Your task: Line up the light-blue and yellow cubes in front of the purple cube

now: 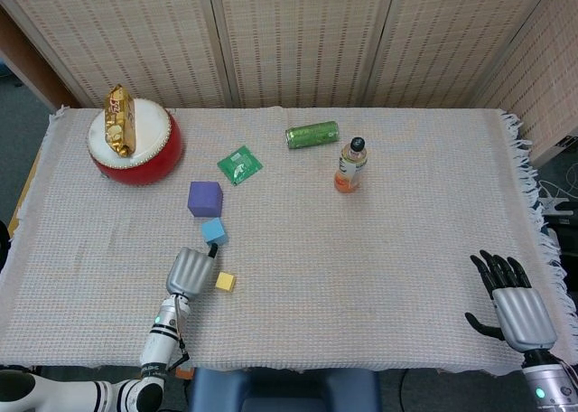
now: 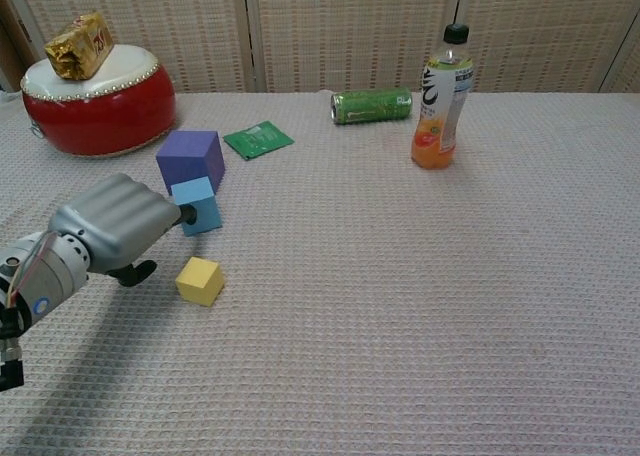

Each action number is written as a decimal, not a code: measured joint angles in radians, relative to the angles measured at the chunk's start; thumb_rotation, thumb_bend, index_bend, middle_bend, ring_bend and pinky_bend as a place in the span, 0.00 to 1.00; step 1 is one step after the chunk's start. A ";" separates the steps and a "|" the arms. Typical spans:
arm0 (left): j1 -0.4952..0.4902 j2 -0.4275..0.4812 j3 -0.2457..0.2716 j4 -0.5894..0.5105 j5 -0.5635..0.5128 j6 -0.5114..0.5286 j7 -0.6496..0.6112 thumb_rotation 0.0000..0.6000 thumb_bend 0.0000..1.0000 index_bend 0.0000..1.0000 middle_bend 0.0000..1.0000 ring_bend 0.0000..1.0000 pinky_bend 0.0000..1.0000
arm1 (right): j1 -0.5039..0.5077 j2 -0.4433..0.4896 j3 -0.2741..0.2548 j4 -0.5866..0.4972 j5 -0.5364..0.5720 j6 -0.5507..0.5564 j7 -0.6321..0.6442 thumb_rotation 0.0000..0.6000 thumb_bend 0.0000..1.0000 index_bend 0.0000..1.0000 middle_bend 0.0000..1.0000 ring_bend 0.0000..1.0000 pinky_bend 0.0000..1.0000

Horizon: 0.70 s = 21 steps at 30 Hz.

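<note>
The purple cube (image 1: 205, 198) (image 2: 190, 158) sits left of the table's middle. The light-blue cube (image 1: 214, 231) (image 2: 197, 205) lies just in front of it, nearly touching. Further forward and apart lies the small yellow cube (image 1: 225, 282) (image 2: 199, 280). My left hand (image 1: 190, 271) (image 2: 112, 226) hovers left of the yellow cube, fingers curled in and holding nothing; a dark fingertip reaches to the light-blue cube's near side. My right hand (image 1: 513, 305) hovers at the table's near right corner, fingers spread, empty; the chest view does not show it.
A red drum (image 1: 135, 145) (image 2: 98, 108) with a gold packet (image 1: 119, 118) on top stands at the back left. A green sachet (image 1: 239, 164) (image 2: 258, 139), a lying green can (image 1: 312, 135) (image 2: 371, 106) and an orange drink bottle (image 1: 349, 164) (image 2: 441, 98) are behind.
</note>
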 measured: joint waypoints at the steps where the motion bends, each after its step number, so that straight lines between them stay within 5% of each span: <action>1: 0.000 0.000 -0.001 0.003 -0.001 -0.004 -0.004 1.00 0.41 0.22 1.00 1.00 1.00 | 0.000 0.000 0.000 0.000 0.001 -0.001 0.000 0.83 0.00 0.00 0.00 0.00 0.00; 21: -0.003 0.000 -0.022 0.068 0.010 -0.039 -0.083 1.00 0.41 0.19 1.00 1.00 1.00 | 0.007 -0.010 0.002 0.005 0.019 -0.023 -0.018 0.83 0.00 0.00 0.00 0.00 0.00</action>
